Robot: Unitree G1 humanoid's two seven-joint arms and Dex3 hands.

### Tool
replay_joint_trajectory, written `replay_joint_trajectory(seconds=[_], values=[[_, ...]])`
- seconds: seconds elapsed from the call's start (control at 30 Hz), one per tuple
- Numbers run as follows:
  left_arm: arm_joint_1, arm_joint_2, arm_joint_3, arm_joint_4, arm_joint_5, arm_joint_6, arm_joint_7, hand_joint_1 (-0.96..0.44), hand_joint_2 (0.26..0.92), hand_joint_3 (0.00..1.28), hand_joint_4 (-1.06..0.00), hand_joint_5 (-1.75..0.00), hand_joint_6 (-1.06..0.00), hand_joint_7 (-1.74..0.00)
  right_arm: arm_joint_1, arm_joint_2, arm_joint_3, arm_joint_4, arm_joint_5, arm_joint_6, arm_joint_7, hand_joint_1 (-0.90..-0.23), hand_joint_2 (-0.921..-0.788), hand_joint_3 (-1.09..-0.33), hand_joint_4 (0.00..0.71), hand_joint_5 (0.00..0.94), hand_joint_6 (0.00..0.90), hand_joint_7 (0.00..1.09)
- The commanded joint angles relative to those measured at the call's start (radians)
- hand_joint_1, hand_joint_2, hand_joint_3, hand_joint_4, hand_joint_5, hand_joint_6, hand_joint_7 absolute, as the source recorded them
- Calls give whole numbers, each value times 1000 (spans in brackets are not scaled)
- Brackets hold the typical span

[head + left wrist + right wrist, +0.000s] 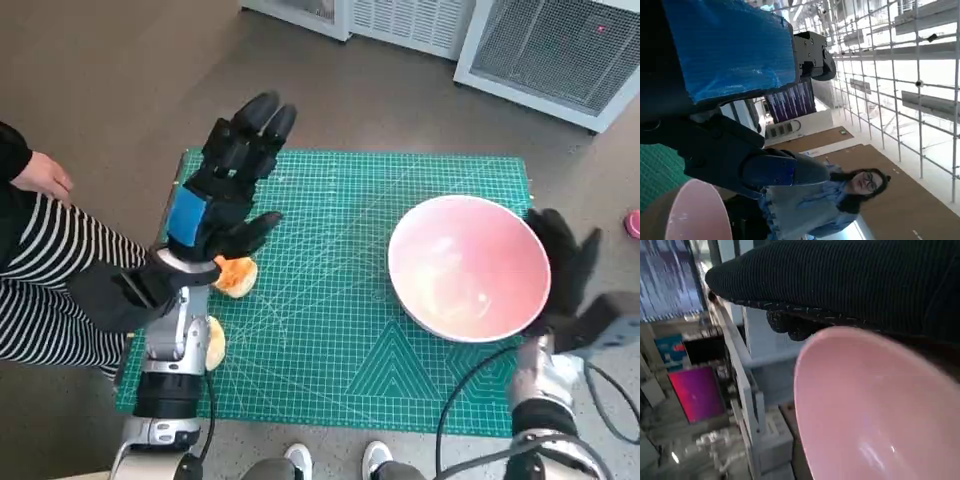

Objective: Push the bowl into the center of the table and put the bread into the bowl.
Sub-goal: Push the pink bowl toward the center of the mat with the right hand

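a brown floor (120,80) is spreading round the green cutting mat (330,330) that is covering the table. white grilled cabinets (540,45) are standing along the far edge. a person in striped trousers (40,270) is sitting beside the table. bright daylight is pouring through a gridded ceiling frame (900,60).

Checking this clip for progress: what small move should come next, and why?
Probably the right hand should nudge the pink bowl toward the mat's middle: the bowl sits at the right side, the hand against its outer rim, and the bread lies outside.
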Motion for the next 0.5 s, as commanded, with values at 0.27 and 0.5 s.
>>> replay_joint_trajectory(seconds=[0.27, 0.5], values=[[28, 15, 13, -38, -16, 10, 8, -558, 921, 276, -125, 0, 1, -438, -47, 53, 54, 26, -53, 49, -12, -610, -921, -813, 73, 5, 68, 329], [42, 16, 15, -54, -7, 15, 24, -553, 921, 277, -125, -1, 1, -443, -71, 76, 79, 27, -65, 59, -9, -623, -921, -812, 64, 0, 64, 325]])
